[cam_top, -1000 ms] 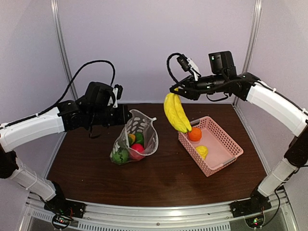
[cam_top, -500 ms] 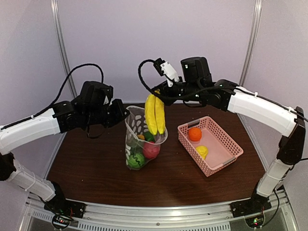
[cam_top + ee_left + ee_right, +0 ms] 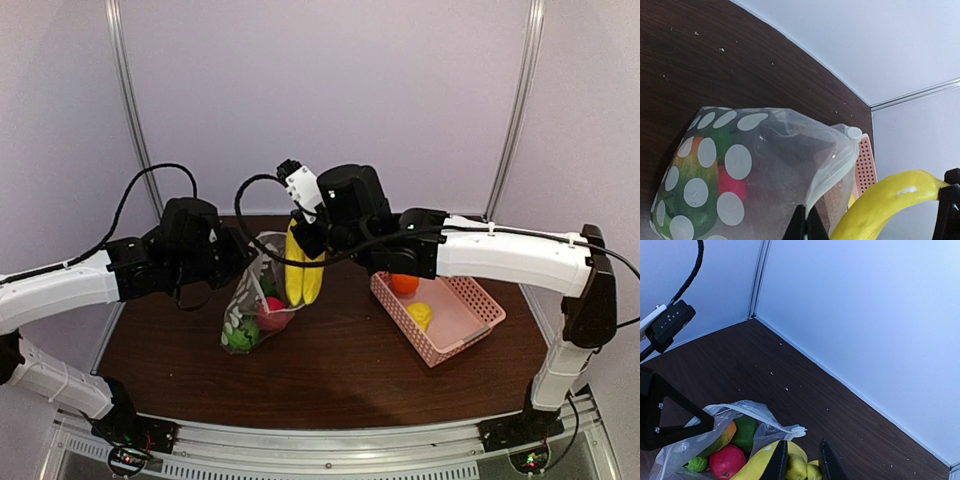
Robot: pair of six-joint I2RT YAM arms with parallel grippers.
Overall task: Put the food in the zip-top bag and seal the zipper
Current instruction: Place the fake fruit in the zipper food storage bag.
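Observation:
The clear polka-dot zip-top bag (image 3: 252,300) hangs open over the table, with a red apple (image 3: 271,314) and green vegetables (image 3: 240,336) inside. My left gripper (image 3: 240,252) is shut on the bag's mouth edge (image 3: 826,172), holding it up. My right gripper (image 3: 303,232) is shut on the stem end of the yellow bananas (image 3: 303,268), which hang down at the bag's mouth. In the right wrist view the bananas (image 3: 790,462) sit between my fingers above the bag (image 3: 735,415), which shows the apple (image 3: 727,461). The zipper's white slider tab (image 3: 799,429) shows at the mouth.
A pink lattice basket (image 3: 455,325) stands at the right, holding an orange ball (image 3: 404,284) and a yellow lemon (image 3: 421,315). Purple walls close the back and sides. Dark wooden table (image 3: 350,380) lies below.
My right gripper carried the bananas left from above the basket to the bag's mouth and lowered them. My left gripper shifted the bag slightly lower and leftward.

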